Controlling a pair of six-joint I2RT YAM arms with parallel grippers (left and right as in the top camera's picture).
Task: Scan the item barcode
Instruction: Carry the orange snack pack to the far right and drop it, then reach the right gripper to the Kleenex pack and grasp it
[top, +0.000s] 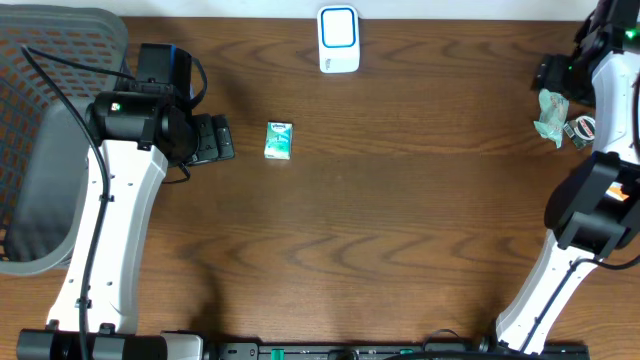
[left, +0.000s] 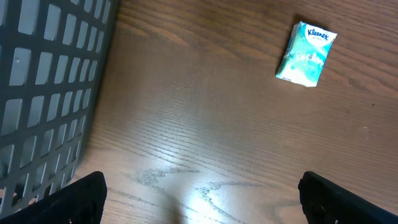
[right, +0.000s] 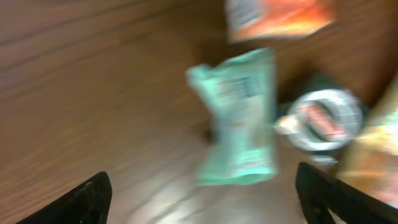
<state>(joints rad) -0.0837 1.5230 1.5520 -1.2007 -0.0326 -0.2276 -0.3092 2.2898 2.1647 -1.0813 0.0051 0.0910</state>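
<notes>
A small teal Kleenex tissue pack (top: 279, 140) lies flat on the wooden table, a short way right of my left gripper (top: 222, 139). The left wrist view shows the tissue pack (left: 306, 54) at the upper right, well ahead of the left gripper (left: 199, 205), which is open and empty. A white and blue barcode scanner (top: 338, 40) stands at the back edge. At the far right, my right gripper (top: 553, 80) hovers over a crumpled pale-green packet (top: 549, 115). The right wrist view is blurred; the green packet (right: 239, 118) lies on the table beyond the open right gripper (right: 202, 202).
A grey mesh basket (top: 40, 100) stands at the left table edge, its wall (left: 43, 74) close to the left gripper. Around the green packet lie an orange packet (right: 280, 15), a round tin (right: 323, 118) and a yellow-orange item (right: 373, 149).
</notes>
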